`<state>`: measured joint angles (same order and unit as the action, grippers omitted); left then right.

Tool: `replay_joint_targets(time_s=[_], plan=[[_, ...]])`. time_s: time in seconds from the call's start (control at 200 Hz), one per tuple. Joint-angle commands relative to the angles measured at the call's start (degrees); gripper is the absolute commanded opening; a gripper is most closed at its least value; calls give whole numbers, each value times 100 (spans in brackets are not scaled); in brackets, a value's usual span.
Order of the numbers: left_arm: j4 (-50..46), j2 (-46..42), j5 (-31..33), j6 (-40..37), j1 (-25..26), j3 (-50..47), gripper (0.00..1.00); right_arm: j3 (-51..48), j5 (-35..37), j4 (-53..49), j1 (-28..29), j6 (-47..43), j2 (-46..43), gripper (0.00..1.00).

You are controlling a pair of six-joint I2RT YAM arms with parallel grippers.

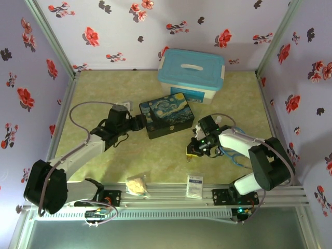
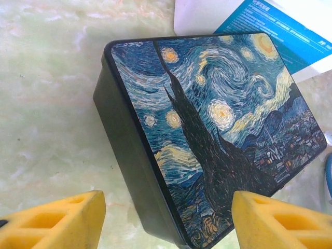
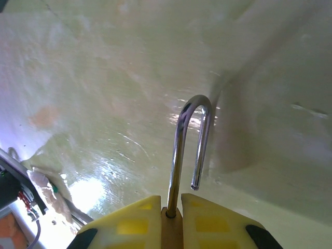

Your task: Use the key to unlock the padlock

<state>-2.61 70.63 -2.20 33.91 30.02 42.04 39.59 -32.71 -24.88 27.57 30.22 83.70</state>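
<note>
Your padlock (image 3: 178, 150) is clamped in the right gripper (image 3: 171, 203), pads closed tight on a sliver of brass body, shackle poking out over the table (image 3: 104, 78). Look at that shackle: one leg runs down into the body, while the other hangs with its tip bare and well clear of it. That reads to me as popped open, so I judge the unlocking itself done or all but done. What may be left is getting the key out and setting things down. The key is the snag, though. The keyhole end is buried between the yellow pads, so you can't tell whether the key sits in it. From overhead the right gripper is low over the table, right of the tin (image 2: 218, 129), and the lock there is too small to read. Your left gripper (image 2: 167, 207) is spread wide and holds nothing, its fingers straddling the near corner of the tin. The tin's far edge is fully visible in the left wrist view.
</note>
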Motion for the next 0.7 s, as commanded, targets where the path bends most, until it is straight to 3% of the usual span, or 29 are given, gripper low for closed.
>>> replay_joint_targets(time_s=[0.0,0.29,0.695], plan=[[198,-150,-48,77,39,-71,66,-21,177,-291,-55,-145,25,0],[492,-142,-73,239,52,-316,66,-60,354,-411,-208,-168,93,0],[298,266,319,129,300,-191,80,161,1016,-769,-200,-323,181,22]])
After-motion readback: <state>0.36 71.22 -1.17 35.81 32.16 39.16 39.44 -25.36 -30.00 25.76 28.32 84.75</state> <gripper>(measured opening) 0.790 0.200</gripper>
